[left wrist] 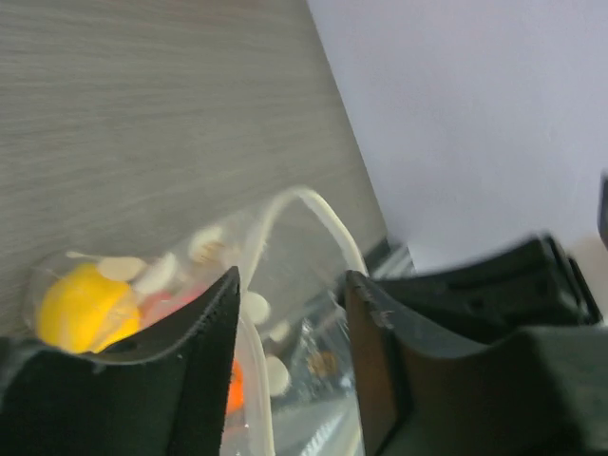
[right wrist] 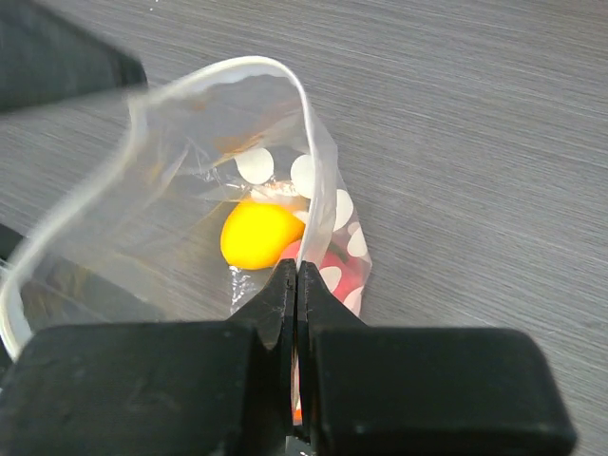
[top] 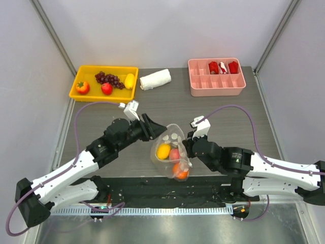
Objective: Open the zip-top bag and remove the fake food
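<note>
At the near edge of the table [top: 177, 101], I hold the zip-top bag [top: 171, 136] by one lip in the clenched jaws of my right arm [top: 238, 160] while the parted jaws of my left arm [top: 106, 145] straddle the opposite lip, to spread its mouth above the fake food [top: 163, 151].

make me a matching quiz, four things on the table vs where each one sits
Things:
1. yellow tray
2. pink divided tray
3. rolled white cloth
4. zip-top bag

Places:
A. far edge, between the two trays
B. centre, nearer than the rest
C. far right corner
D. far left corner

Pairs: 1-D, 2-C, 3-A, 4-B
</note>
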`<act>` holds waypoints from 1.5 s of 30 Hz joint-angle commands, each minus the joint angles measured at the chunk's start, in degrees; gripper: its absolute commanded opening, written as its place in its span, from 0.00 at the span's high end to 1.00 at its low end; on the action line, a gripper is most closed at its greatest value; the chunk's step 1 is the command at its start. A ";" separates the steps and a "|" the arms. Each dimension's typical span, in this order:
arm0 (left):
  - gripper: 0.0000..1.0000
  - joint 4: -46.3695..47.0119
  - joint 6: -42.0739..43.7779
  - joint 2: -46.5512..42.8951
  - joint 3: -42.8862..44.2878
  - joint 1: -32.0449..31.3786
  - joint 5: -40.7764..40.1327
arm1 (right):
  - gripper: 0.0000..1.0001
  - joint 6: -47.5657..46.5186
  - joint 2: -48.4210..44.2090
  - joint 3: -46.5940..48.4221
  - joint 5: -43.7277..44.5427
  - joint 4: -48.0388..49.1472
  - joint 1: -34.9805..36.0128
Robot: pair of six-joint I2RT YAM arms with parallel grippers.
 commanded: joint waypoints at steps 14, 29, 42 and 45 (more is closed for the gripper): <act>0.77 -4.68 -1.22 7.51 9.34 -16.91 -12.52 | 0.99 -0.02 -1.47 5.06 0.26 1.62 0.00; 0.63 -19.11 -6.43 18.50 11.72 -22.71 -27.57 | 0.99 2.35 -2.44 5.41 -4.39 3.02 0.00; 0.20 -4.35 -11.60 30.10 5.49 -23.15 -29.94 | 0.99 6.66 -1.83 2.33 -9.66 4.60 0.00; 0.17 -0.41 -13.27 32.39 4.44 -23.15 -28.71 | 0.99 7.71 -1.04 2.16 -12.74 5.92 0.00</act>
